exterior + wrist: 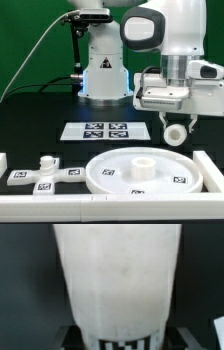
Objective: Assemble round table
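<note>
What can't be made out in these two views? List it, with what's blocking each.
- Wrist view: the leg fills the frame and hides everything behind it; one end is cut by the edge.
- Wrist view: the tag on its other end is blurred and cut off.
- Exterior view: tags on the foot and round disc are too small to read.
- Exterior view: where the gripper touches the leg is too small to see.

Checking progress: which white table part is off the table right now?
The cylinder leg, held up in the gripper; the round disc and cross-shaped foot both lie on the table.
</note>
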You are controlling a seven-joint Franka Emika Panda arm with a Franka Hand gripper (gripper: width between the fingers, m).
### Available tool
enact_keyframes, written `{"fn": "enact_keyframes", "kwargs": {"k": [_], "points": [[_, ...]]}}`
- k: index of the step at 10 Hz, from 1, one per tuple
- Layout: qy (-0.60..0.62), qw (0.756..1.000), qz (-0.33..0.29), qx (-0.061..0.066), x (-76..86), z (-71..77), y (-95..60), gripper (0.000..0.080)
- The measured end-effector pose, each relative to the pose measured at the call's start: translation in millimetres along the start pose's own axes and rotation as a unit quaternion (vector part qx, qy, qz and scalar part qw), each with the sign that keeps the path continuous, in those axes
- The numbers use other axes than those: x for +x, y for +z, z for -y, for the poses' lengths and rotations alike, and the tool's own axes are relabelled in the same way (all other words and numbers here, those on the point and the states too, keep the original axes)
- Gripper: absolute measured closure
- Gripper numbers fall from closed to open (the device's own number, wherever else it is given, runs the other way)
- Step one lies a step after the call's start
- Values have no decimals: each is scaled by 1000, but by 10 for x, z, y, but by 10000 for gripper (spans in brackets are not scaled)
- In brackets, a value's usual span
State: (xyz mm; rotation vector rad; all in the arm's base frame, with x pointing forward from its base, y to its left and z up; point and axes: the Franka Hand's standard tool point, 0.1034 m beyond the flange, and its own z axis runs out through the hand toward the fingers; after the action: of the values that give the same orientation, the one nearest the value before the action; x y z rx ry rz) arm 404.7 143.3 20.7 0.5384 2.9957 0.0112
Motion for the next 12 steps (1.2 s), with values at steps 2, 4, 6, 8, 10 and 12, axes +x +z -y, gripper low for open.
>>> {"fn": "enact_keyframes", "kwargs": {"k": [2,4,6,8,10,12], "points": [[1,1000,-1,4,2,21,15,482],[1,1000,-2,5,6,24,20,473],[1,1000,-3,5,9,26,25,181],[1,1000,-3,5,10,27,26,155],[8,1000,2,5,-25,32,-18,151],[51,999,15,0,-156,89,-155,150]]}}
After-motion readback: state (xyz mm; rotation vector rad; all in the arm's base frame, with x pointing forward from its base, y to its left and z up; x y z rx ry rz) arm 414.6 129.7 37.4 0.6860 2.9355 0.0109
